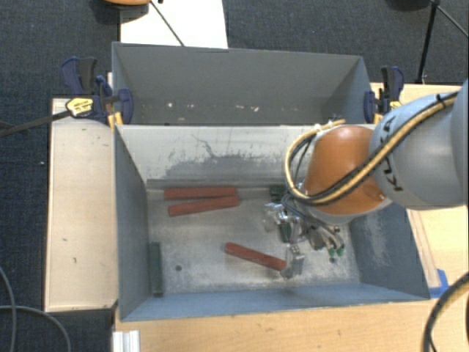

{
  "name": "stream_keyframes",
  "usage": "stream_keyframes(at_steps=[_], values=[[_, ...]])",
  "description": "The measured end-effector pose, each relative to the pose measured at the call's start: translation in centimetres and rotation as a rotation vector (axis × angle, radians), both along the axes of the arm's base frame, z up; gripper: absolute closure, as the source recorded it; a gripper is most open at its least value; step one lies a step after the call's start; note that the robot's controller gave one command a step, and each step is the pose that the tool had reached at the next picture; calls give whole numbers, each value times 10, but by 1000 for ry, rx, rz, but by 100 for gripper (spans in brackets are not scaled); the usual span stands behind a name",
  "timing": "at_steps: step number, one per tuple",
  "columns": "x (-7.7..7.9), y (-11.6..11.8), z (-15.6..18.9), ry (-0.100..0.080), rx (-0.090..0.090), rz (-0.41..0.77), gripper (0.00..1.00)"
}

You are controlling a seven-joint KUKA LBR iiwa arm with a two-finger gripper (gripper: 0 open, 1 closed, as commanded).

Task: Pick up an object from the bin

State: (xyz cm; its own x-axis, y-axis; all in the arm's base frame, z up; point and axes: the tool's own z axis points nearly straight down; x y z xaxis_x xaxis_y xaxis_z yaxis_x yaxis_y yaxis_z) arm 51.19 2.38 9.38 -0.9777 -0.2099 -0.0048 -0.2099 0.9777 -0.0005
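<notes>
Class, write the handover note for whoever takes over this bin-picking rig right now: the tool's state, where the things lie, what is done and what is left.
Tool: low over the bin floor, right of the middle, at the right end of the slanted red-brown stick. Open or shut cannot be told.
Things: the slanted stick lies on the floor near the front. A rear red-brown stick and a second red-brown stick lie side by side at the back left. A dark bar lies by the left wall.
Done: nothing is lifted yet.
Left: grip one thing and lift it out.
</notes>
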Motion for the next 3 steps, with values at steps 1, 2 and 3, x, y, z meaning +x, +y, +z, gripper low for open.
stream_keyframes(at_steps=[1,2,3], values=[[-35,43,-24,5,1,-148,100],[-35,43,-24,5,1,-148,100],[-7,52,14,10,-1,-134,100]])
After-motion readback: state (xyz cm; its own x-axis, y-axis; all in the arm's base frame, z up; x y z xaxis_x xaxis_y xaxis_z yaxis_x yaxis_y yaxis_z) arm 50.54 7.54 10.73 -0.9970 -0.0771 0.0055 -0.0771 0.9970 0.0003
